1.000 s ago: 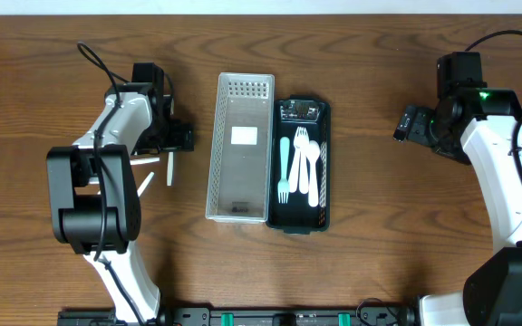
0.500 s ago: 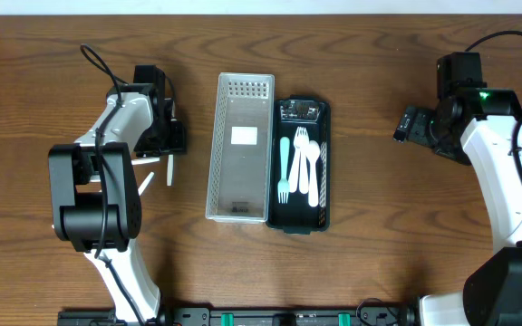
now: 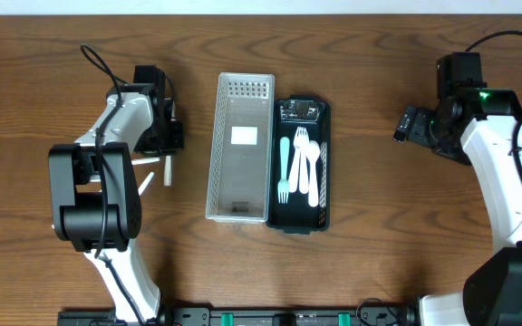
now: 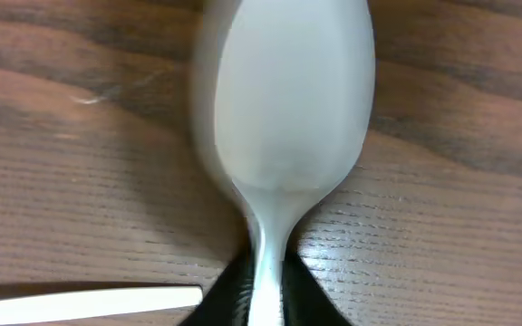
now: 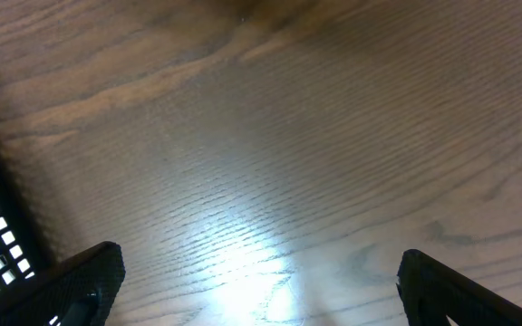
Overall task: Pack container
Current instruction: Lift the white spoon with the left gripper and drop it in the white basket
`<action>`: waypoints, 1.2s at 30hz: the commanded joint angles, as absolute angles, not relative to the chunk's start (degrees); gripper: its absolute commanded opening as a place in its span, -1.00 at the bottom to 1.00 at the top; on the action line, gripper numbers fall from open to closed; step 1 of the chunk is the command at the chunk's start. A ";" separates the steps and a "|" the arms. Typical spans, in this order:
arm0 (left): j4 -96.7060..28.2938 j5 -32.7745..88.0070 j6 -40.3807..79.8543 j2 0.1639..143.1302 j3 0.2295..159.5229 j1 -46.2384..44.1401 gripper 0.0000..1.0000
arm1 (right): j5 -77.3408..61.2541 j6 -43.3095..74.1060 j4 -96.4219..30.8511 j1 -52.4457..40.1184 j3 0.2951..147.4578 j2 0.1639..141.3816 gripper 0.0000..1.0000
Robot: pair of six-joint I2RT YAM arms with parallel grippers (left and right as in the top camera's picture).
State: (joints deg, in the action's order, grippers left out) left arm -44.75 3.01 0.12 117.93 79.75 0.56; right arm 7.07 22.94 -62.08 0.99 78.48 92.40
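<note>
White plastic spoon (image 4: 284, 118): lying on the table (image 4: 442, 226), neck now pinched.
Left end effector (image 4: 263, 290): wide a second ago, just clamped on the spoon.
Right end effector (image 5: 261, 272): spread, empty, far off.
Black tray (image 3: 327, 181): holds cutlery (image 3: 302, 167); lifting the spoon there looks next.

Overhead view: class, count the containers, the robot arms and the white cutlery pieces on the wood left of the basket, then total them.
Containers: 2 (grey basket, black tray)
Robot arms: 2 (left arm, right arm)
White cutlery pieces: 3 (spoon, level piece, slanted piece)
Total: 7
</note>
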 commanded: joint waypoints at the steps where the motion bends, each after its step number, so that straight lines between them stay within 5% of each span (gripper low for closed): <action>1: -44.84 2.57 0.05 119.22 79.94 0.58 -0.85 | 7.01 22.13 -62.19 1.21 78.70 91.96 0.98; 10: -47.33 2.52 0.08 116.97 80.71 0.43 -0.88 | 7.05 21.98 -62.13 1.23 78.70 91.96 0.98; 18: -55.00 1.65 1.15 101.45 82.65 -3.25 -0.88 | 6.98 22.00 -62.08 1.21 78.70 91.96 0.99; 27: -57.17 1.69 7.57 84.44 82.63 -18.52 -0.88 | 6.98 22.02 -61.84 1.21 78.70 91.96 0.99; 36: -49.69 1.69 12.19 91.66 78.96 -29.26 -0.88 | 6.68 22.00 -62.19 1.10 78.70 91.96 0.98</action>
